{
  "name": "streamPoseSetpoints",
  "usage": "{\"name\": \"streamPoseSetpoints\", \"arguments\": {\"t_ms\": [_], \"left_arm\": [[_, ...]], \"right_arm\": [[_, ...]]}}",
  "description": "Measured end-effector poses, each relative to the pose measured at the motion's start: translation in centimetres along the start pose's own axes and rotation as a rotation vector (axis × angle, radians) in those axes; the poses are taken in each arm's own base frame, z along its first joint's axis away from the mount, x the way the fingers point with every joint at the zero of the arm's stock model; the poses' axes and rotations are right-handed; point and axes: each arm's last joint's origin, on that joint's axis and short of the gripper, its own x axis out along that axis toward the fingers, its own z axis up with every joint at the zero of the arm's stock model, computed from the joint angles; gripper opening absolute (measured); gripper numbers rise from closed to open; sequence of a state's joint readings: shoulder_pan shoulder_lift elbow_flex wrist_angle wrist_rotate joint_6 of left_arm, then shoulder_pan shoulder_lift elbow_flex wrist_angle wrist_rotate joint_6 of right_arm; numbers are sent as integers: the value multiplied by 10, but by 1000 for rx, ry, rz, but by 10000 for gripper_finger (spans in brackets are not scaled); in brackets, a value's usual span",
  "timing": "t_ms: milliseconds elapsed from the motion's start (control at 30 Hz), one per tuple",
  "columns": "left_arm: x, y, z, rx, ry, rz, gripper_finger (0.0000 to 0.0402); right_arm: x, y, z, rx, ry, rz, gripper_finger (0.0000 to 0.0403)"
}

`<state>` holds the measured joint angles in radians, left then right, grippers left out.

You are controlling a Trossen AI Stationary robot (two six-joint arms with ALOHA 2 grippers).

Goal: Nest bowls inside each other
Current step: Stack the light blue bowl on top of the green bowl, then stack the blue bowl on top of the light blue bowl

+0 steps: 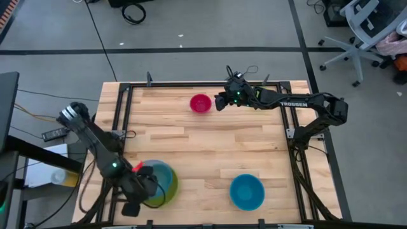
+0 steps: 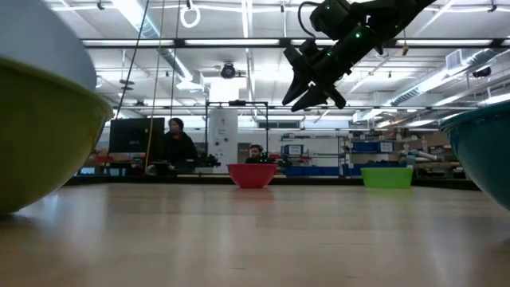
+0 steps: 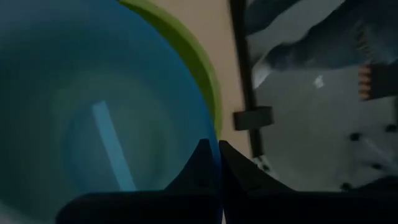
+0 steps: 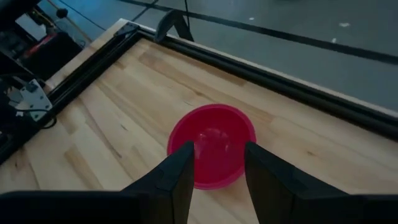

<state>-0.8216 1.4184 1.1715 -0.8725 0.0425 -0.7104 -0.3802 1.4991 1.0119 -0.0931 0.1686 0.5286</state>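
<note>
A light blue bowl (image 1: 160, 179) sits inside the rim of the large yellow-green bowl (image 1: 172, 191) at the table's near left. My left gripper (image 1: 146, 189) is shut on the light blue bowl. A medium blue bowl (image 1: 247, 192) stands on the table at the near right. A small magenta bowl (image 1: 200, 103) stands near the far edge. My right gripper (image 4: 217, 171) hovers open above it, clear of it. A lime green bowl (image 2: 387, 177) stands at the far right and shows clearly only in the low view. My left gripper pinches the light blue bowl's rim (image 3: 208, 127) between its two fingers, one inside the bowl and one outside. The fingers slant down from the table's left side. Whether the bowl rests in the yellow-green bowl (image 3: 202, 59) or hangs just inside it, I cannot tell.
A black metal frame (image 1: 191, 84) runs around the table's edges. Bare wood (image 1: 210, 152) lies between the bowls in the middle. People sit at desks (image 2: 179, 143) beyond the far edge.
</note>
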Motion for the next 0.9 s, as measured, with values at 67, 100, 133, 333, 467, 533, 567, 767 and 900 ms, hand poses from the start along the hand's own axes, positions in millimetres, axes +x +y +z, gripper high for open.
{"name": "streamPoseSetpoints", "arguments": {"t_ms": [67,100,133,333,467,533,567,767,900], "left_arm": [[9,-1,0,15,26,27,6],[13,-1,0,23,36,40,7],[15,0,0,25,42,56,8],[18,3,2,-57,33,92,28],[15,1,5,-75,-18,60,75],[14,-1,8,-73,-42,37,107],[13,-2,8,-70,-51,29,124],[11,7,9,-70,-38,85,227],[10,20,15,-106,-27,121,259]], "right_arm": [[-2,3,-3,35,19,2,145],[-3,6,-5,45,23,10,145],[-4,9,-8,51,33,17,145],[-13,32,-38,85,179,6,145],[-25,45,-66,45,316,-47,145],[-34,48,-78,35,386,-87,145],[-39,50,-84,36,417,-106,145],[-80,59,-107,52,527,-192,145],[-108,59,-115,97,561,-245,145]]}}
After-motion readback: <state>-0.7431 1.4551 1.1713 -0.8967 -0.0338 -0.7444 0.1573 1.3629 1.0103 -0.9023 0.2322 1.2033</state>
